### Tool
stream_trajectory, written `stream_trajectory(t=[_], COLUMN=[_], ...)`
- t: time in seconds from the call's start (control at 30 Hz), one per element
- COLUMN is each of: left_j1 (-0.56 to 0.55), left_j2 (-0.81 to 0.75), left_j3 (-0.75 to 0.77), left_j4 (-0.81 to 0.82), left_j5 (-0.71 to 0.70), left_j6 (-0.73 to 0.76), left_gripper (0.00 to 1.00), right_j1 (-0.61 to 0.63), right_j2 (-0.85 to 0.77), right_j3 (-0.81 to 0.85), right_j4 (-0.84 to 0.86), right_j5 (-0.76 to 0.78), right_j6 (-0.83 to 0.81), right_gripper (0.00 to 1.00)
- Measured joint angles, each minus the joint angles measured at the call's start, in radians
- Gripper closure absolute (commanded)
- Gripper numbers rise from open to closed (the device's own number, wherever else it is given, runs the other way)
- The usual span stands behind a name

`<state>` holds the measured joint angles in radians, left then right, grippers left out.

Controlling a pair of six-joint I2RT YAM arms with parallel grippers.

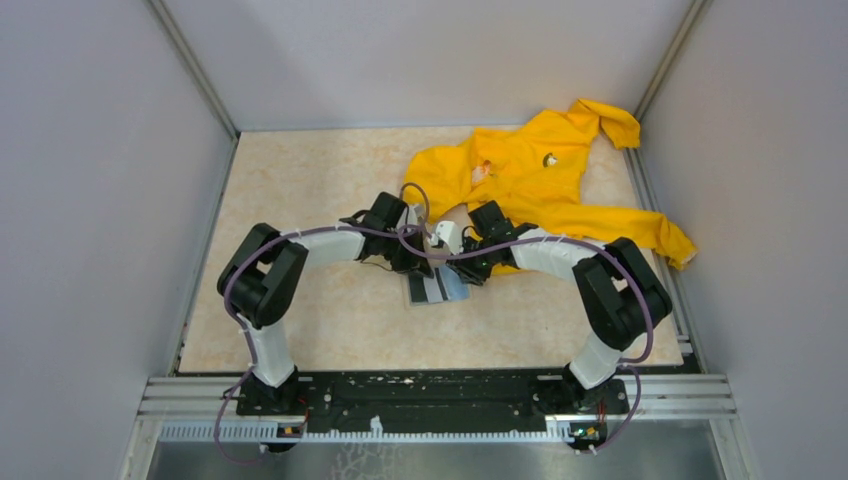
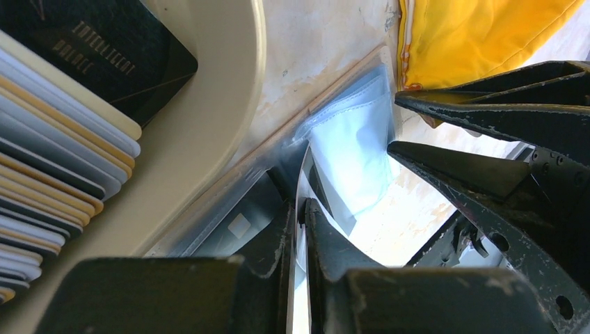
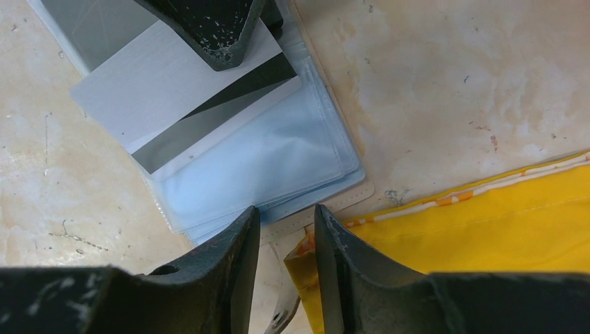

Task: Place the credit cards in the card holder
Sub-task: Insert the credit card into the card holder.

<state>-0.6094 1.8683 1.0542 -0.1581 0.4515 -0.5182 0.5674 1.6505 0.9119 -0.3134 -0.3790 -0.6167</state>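
While the left claw (image 2: 300,205) was clamped on the whitish-grey striped card (image 3: 188,97), I judged its insertion into the card holder (image 3: 278,163) only begun.
The card lay with one end at a clear sleeve. The right claw (image 3: 285,217) stood slightly apart at the holder's edge, and I could not tell if it gripped. Next, I thought, came a straight, gentle push.

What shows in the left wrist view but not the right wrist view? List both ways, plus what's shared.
Only left wrist: a fanned stack of cards beside a cream rim. Only right wrist: the striped card's flat face. Both: the card holder's clear sleeves, the yellow garment, the left gripper and right gripper.
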Motion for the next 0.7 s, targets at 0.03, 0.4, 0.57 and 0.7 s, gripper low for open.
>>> stream_trajectory(t=[0.03,0.4,0.57,0.7], left_j1=[0.000,0.005,0.004,0.003], left_j2=[0.003,0.022,0.032,0.037], left_j3=[0.003,0.018,0.028,0.031], left_j4=[-0.001,-0.003,-0.004,-0.003], left_j5=[0.003,0.029,0.034,0.033], left_j6=[0.000,0.000,0.001,0.001], left_gripper=[0.87,0.85,0.80,0.77], right_j1=[0.000,0.000,0.000,0.000], right_j2=[0.000,-0.039,-0.047,-0.057], right_j3=[0.000,-0.001,-0.001,-0.009], right_j4=[0.002,0.018,0.023,0.032], right_j5=[0.002,0.023,0.004,-0.069], right_j6=[0.000,0.000,0.000,0.000], right_gripper=[0.65,0.65,0.65,0.66])
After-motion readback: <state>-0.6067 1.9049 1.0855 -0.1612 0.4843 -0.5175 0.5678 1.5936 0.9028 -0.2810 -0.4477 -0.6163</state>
